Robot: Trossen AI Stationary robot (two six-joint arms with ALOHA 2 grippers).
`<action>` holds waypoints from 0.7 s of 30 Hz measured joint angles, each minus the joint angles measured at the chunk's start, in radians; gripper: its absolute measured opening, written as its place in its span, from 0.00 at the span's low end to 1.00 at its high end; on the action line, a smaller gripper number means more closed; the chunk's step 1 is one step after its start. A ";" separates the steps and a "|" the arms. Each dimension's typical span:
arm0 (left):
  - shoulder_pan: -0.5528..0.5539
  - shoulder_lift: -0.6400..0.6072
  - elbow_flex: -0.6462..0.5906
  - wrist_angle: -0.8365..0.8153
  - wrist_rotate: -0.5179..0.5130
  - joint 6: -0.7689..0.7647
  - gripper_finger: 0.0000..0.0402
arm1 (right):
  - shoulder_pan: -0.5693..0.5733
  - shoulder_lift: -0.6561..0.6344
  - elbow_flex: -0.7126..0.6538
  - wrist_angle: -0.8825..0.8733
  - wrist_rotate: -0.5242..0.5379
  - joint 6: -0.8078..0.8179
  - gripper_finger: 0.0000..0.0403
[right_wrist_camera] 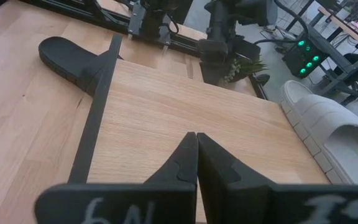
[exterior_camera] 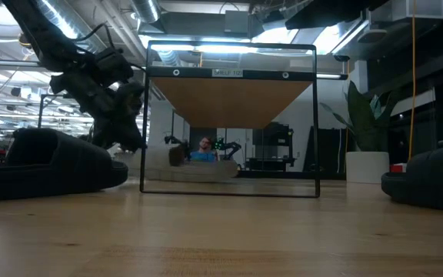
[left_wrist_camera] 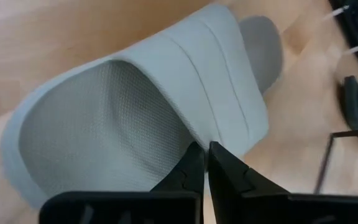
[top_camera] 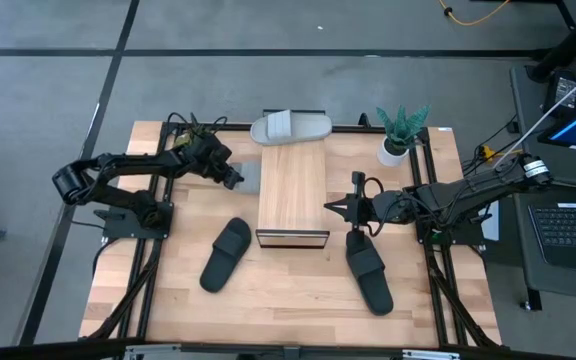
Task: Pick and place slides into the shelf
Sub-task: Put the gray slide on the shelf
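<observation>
The left jaws (left_wrist_camera: 205,163) are sitting closed at the strap edge of a grey slide (left_wrist_camera: 142,106) lying on the worktop (top_camera: 298,290) partly under the shelf (top_camera: 293,195), sticking out at its left side. In the left wrist view the two tips meet right at the ribbed strap's rim; whether any of the strap is pinched between them cannot be told. From above, the left arm is reaching in from the left side, with its gripper (top_camera: 230,172) covering only the left edge of that slide.

The second grey slide (top_camera: 290,127) is lying across the far end of the shelf's plank top. One black slide (top_camera: 226,254) is resting on the worktop to the near left of the shelf, and the other black slide (top_camera: 368,270) is lying to its near right.

The right jaws (right_wrist_camera: 196,155) are pressed together, holding nothing, and are hanging beside the shelf's right edge, pointing across its top. A potted plant (top_camera: 400,133) is standing at the far right corner of the worktop.
</observation>
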 joint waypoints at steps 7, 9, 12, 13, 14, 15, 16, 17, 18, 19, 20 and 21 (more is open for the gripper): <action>0.043 -0.147 0.000 -0.136 -0.004 -0.017 0.00 | 0.000 0.000 0.000 0.000 0.000 0.003 0.01; 0.056 -0.218 0.000 -0.180 -0.010 -0.014 0.00 | 0.000 0.000 0.000 0.000 0.000 0.009 0.01; 0.068 -0.328 0.000 -0.244 -0.043 -0.015 0.00 | 0.000 0.000 0.000 0.000 0.000 0.018 0.01; 0.071 -0.360 0.000 -0.268 -0.061 -0.015 0.00 | 0.000 0.000 0.000 0.000 0.000 0.018 0.01; 0.073 -0.393 0.000 -0.298 -0.077 -0.015 0.00 | 0.000 0.000 0.000 0.000 0.000 0.018 0.01; 0.074 -0.425 0.000 -0.332 -0.096 -0.015 0.00 | 0.000 0.000 0.000 0.000 0.000 0.018 0.01; 0.074 -0.454 0.000 -0.366 -0.118 -0.013 0.00 | 0.000 0.000 0.000 0.000 0.000 0.018 0.01; 0.074 -0.482 0.000 -0.404 -0.140 -0.006 0.00 | 0.000 0.000 0.000 0.000 0.000 0.018 0.01; 0.074 -0.509 0.000 -0.438 -0.156 0.001 0.00 | 0.000 0.000 0.000 0.000 0.000 0.018 0.01; 0.074 -0.535 0.000 -0.461 -0.166 0.004 0.00 | 0.000 0.000 0.000 0.000 0.000 0.018 0.01; 0.074 -0.559 0.000 -0.477 -0.169 0.004 0.00 | 0.000 0.000 0.000 0.000 0.000 0.019 0.01; 0.074 -0.582 0.000 -0.489 -0.169 0.004 0.00 | 0.000 0.000 0.000 0.000 0.000 0.019 0.01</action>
